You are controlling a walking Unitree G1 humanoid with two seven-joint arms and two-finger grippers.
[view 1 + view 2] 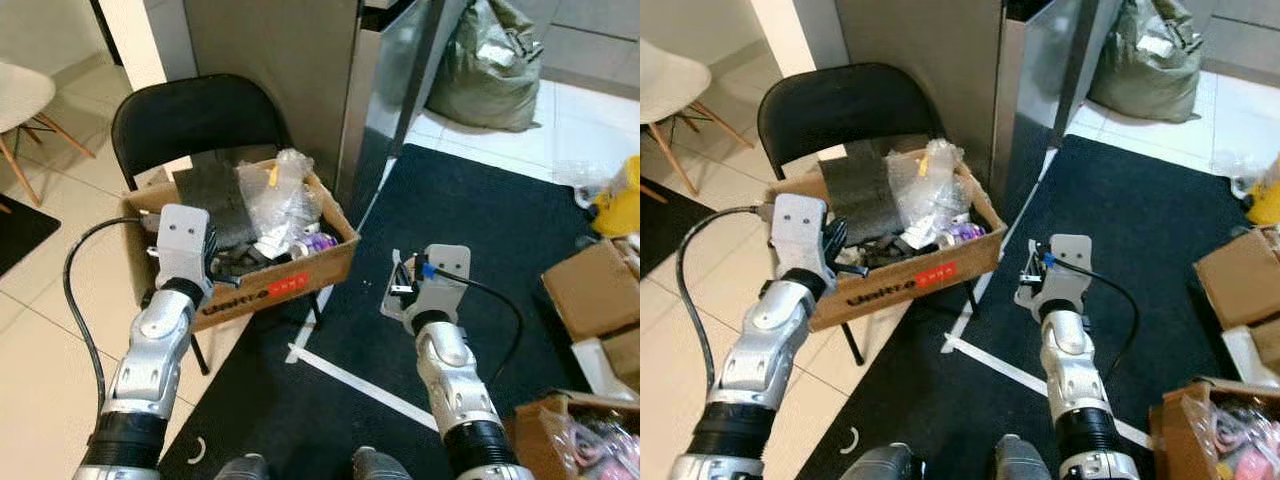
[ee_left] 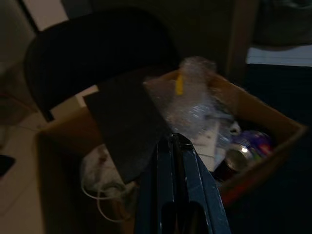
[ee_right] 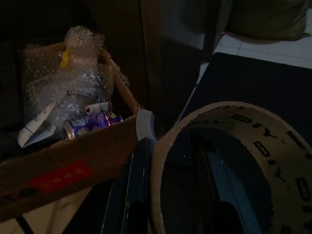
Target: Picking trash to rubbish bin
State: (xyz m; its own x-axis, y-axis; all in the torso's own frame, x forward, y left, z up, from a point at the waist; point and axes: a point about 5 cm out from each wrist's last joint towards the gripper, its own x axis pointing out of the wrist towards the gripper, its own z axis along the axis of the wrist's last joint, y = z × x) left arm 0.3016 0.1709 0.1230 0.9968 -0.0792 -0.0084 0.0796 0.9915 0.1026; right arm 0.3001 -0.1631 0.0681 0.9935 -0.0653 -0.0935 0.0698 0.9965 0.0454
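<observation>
Ahead of the left gripper [image 1: 215, 262], left eye view: cardboard box [image 1: 262, 285] on the seat of a black folding chair [image 1: 195, 115], box printed with dark lettering and a red label, stuffed with trash: bubble wrap bundle [image 1: 278, 195] with a yellow bit, dark flat sheet [image 1: 212, 195], purple can [image 1: 318, 241]. Left gripper sits at the box's near-left rim, fingers over the contents; fingers' gap cannot be told from here. Right gripper [image 1: 402, 288] is over the black mat [image 1: 470, 230], just right of the box's near corner, well apart from the left one; its fingers show at the left edge of the wrist plate. Right eye view: same layout, green sack [image 1: 1160, 55] far beyond the right gripper, more cardboard boxes [image 1: 1238, 275] to its right. Left wrist view: the fingers [image 2: 181, 180] pressed together, nothing between them, pointing at the dark sheet and bubble wrap; white cord [image 2: 105, 187] lies beside the tips, purple can off to the side. Right wrist view: dark; the right gripper's two fingers are spread with one finger [image 3: 139, 185] outside and one inside a tape roll [image 3: 229, 146] with printed lettering, pinching its wall; box corner with bubble wrap and can just beyond.
</observation>
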